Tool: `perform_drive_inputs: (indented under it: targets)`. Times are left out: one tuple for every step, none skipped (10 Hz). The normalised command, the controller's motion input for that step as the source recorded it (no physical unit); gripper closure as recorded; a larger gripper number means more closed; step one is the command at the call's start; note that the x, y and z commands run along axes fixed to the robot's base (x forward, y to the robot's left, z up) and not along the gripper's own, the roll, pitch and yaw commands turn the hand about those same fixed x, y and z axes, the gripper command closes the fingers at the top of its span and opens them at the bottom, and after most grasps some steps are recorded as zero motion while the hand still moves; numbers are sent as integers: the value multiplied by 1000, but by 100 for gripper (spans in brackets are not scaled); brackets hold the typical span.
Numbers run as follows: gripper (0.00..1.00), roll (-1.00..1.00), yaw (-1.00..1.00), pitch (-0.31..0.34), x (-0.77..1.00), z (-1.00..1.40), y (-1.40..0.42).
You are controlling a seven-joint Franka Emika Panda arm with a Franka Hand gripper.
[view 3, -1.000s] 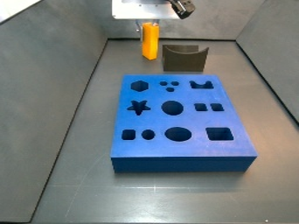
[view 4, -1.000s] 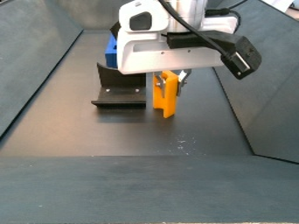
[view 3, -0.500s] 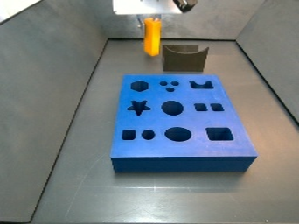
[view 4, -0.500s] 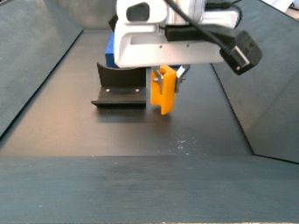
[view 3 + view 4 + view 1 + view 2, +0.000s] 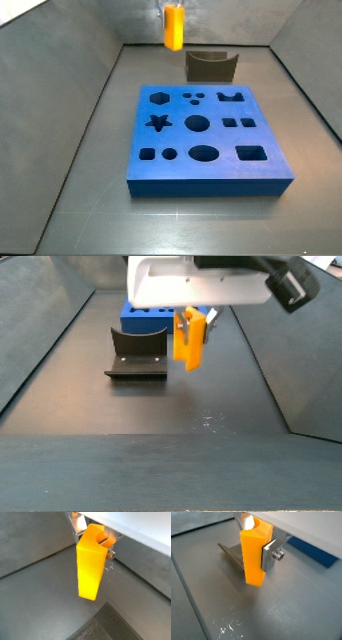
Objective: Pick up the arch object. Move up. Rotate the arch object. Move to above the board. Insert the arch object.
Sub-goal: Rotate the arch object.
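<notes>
The arch object point(image 5: 189, 340) is a slim yellow-orange block hanging upright, clear of the floor, and also shows in the other side view point(image 5: 174, 28). My gripper point(image 5: 189, 316) is shut on its upper part, its white body filling the top of that view. In both wrist views the silver fingers point(image 5: 271, 554) point(image 5: 79, 522) press its two sides, with the curved notch point(image 5: 97, 534) up between them. The board point(image 5: 207, 140), a thick blue slab with dark cut-out holes, lies flat on the floor nearer the camera than the block.
The dark fixture point(image 5: 211, 66) point(image 5: 138, 354) stands on the floor between the hanging block and the board, also seen beside the block. Grey walls slope up along both sides point(image 5: 67, 90). A blue edge of the board point(image 5: 314, 553) shows behind the finger.
The gripper has risen with the arch object in it; the block hangs higher above the floor than a second ago. Board and fixture have not moved.
</notes>
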Motion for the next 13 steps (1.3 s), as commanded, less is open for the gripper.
perform_drive_inputs:
  targets:
    - [100, 0, 0, 0, -638, 1000, -651]
    - [100, 31, 15, -39, -640, 1000, -651]
    - [100, 51, 22, -44, -632, 1000, -616]
    - [100, 93, 28, -24, -599, 1000, -533]
    - [100, 128, 29, -3, -564, 1000, -465]
    - [100, 162, 28, 19, -521, 1000, -388]
    - [100, 182, 30, 38, -464, 1000, -309]
    - [100, 145, 29, 50, -367, 1000, -234]
    - [100, 118, 24, 51, -277, 1000, -181]
    - [100, 110, 22, 64, -181, 1000, -135]
    - [100, 124, 26, 67, -132, 907, -97]
    - [100, 130, 28, 61, -107, 822, -77]
    - [100, 120, 29, 52, -54, 611, -39]
